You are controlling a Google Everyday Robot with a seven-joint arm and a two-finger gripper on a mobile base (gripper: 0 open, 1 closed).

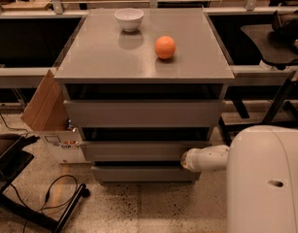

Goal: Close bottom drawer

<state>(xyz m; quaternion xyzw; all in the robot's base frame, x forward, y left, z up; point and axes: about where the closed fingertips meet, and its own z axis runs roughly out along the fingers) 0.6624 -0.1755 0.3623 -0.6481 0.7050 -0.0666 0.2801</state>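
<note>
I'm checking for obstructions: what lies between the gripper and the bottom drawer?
Nothing shows there in the camera view. The gripper is right at the upper right corner of the bottom drawer, with no object between them.

End effector low, arm extended forward

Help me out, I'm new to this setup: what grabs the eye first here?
A bright orange and a white bowl sit on the grey cabinet. Low at the right, the robot's bulky white arm reaches in, its gripper by the right end of the bottom drawer.
</note>
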